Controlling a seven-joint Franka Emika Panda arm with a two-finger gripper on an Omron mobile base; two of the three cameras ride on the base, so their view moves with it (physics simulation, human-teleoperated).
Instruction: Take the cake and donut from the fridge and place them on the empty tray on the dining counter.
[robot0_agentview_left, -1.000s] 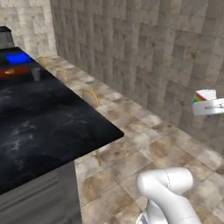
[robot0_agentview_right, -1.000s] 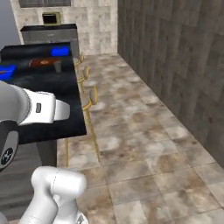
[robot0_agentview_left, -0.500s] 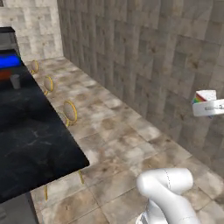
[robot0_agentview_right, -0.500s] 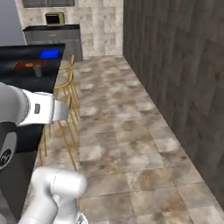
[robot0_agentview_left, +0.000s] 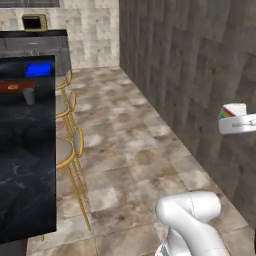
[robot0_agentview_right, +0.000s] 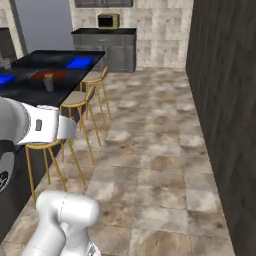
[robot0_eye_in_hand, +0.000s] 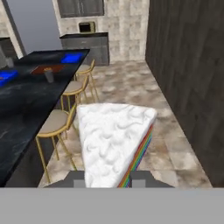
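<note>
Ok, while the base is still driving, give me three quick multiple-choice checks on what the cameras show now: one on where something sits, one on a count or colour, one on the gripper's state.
1. Where is the cake?
A. On the dining counter
B. Between the gripper's fingers
C. On the floor

2. How many gold-legged stools stand along the dining counter in the right base view?
A. One
B. Three
C. Five

3. What state is the gripper in?
A. Wide open and empty
B. Shut on the cake
C. Shut on a cup

Answers:
1. B, since the hand view shows the white-iced slice with rainbow layers rising right between the two finger tips.
2. B, since three round seats line the counter's edge.
3. B, since the finger tips sit against the slice's sides, and the left base view shows the slice carried at the arm's end.
</note>
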